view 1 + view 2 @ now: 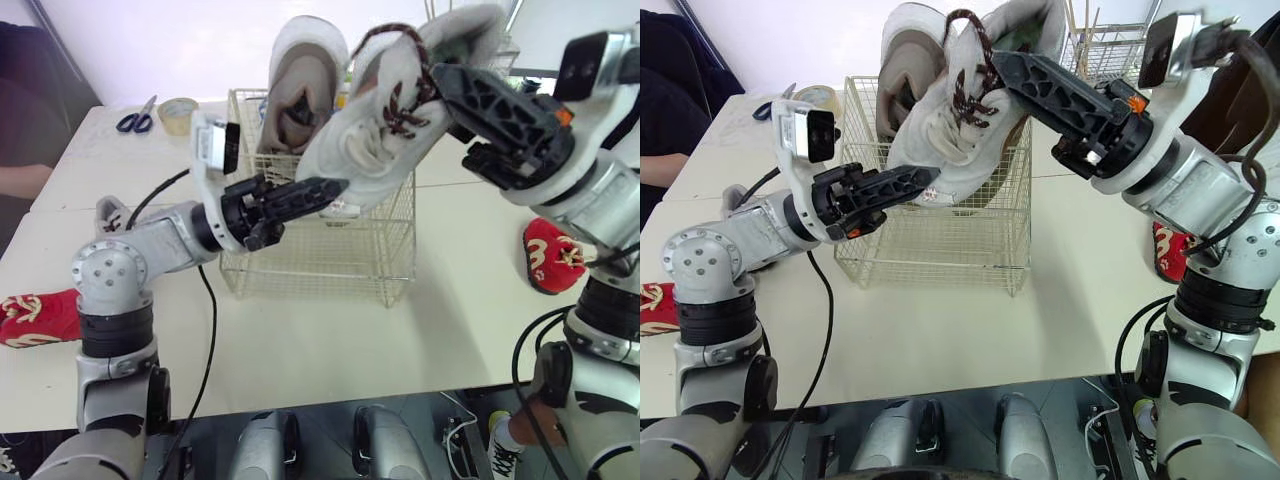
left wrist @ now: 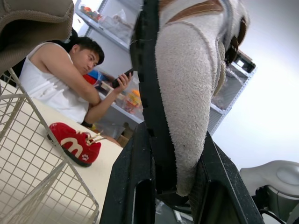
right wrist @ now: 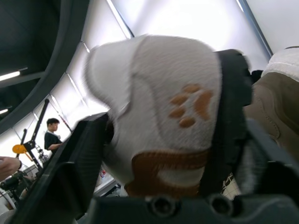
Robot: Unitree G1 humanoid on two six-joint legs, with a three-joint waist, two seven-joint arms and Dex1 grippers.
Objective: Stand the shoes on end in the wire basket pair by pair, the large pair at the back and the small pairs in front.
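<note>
Clamping the white shoe (image 1: pixel 385 125), left gripper (image 1: pixel 332 189) and right gripper (image 1: pixel 446 84) hide part of the wire basket (image 1: pixel 320 255).

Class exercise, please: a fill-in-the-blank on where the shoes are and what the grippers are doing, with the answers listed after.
1. The left gripper and right gripper hold the laced shoe ____ the wire basket.
2. A large shoe stands inside the basket at the ____.
3. The left patterned shoe and the right patterned shoe, lying on the table, are coloured ____.
Answers: above; back; red.
</note>
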